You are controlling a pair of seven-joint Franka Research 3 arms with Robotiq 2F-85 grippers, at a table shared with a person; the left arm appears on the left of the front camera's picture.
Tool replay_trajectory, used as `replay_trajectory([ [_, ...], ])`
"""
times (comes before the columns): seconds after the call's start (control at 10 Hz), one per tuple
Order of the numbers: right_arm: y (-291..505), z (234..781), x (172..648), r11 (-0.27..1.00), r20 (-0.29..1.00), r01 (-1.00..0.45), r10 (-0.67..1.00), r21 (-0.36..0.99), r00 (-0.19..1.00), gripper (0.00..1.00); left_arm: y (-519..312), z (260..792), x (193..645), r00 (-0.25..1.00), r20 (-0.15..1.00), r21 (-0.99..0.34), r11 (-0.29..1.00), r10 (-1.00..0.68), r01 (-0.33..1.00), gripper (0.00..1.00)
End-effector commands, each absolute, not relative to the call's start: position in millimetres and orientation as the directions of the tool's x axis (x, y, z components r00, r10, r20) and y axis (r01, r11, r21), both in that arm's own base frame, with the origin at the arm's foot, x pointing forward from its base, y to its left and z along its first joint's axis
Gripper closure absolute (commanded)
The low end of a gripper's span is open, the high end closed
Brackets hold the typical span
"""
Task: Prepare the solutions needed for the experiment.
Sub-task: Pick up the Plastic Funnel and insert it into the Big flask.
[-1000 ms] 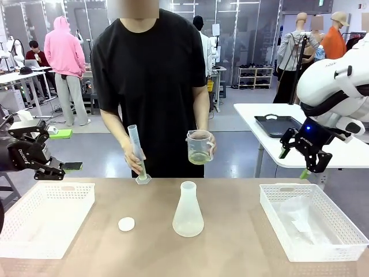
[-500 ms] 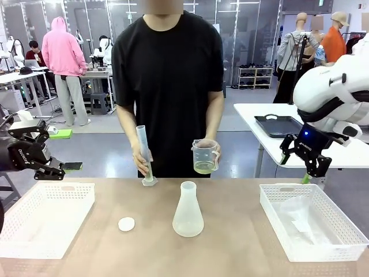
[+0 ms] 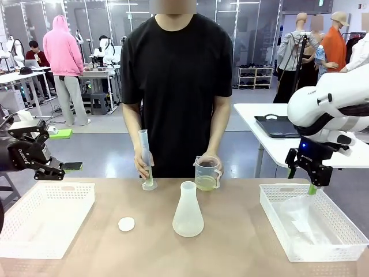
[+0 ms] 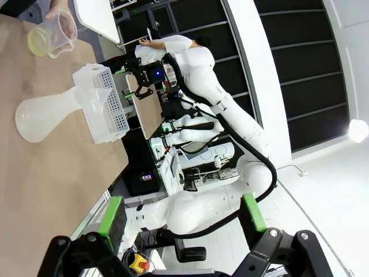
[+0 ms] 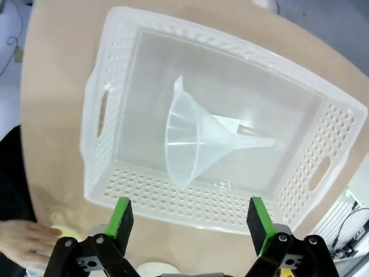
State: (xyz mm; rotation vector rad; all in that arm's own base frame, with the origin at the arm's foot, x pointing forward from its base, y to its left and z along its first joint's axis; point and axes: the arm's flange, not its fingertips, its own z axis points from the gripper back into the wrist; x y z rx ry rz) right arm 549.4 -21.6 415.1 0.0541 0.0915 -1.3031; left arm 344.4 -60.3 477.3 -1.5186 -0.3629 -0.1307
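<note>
The left gripper (image 4: 181, 202) is held level, high above the far part of the left basket (image 3: 63, 186), its two green-padded fingers spread wide with nothing between them. That white perforated basket sits at the table's front left corner. To its right, well inside the table, a small white round cap (image 3: 126, 224) lies flat on the bare wood.

Behind the cap, at the far edge, the person stands a tall clear measuring cylinder (image 3: 145, 153) upright on its foot, one hand (image 3: 140, 168) wrapped round its lower part. A pale green tint seems to sit at the very bottom, though it is too small to be sure.

A translucent conical flask (image 3: 188, 210) stands upright near the middle of the table, apart from everything else.

Just behind it and slightly right, at the far edge, the person's other hand (image 3: 217, 166) holds a clear beaker (image 3: 206, 168) by its side. The solution (image 3: 205, 183), a shallow pale yellow-green layer, lies in the bottom of this beaker. Whether the beaker rests on the table or hangs just above it I cannot tell.

The right basket (image 3: 271, 202) sits at the front right corner, and a clear plastic funnel (image 5: 196, 141) lies on its side inside it. The right gripper (image 5: 189, 216) points down over that basket's far rim, fingers parted wide, gripping nothing
</note>
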Motion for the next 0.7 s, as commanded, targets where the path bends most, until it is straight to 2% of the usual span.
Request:
replay_trajectory([
  [0.0,-20.0,407.6,564.7,0.216,-0.106,0.973,-0.973,-0.085,0.207,0.0,-60.5,477.6,343.3,0.941,0.312,-0.95,0.046,0.133,0.309,0.0],
  [0.6,-23.3,359.9,586.4,0.203,-0.103,0.961,-0.977,-0.19,0.186,0.0,-60.5,477.6,343.3,0.941,0.312,-0.95,0.046,0.133,0.309,0.0],
])
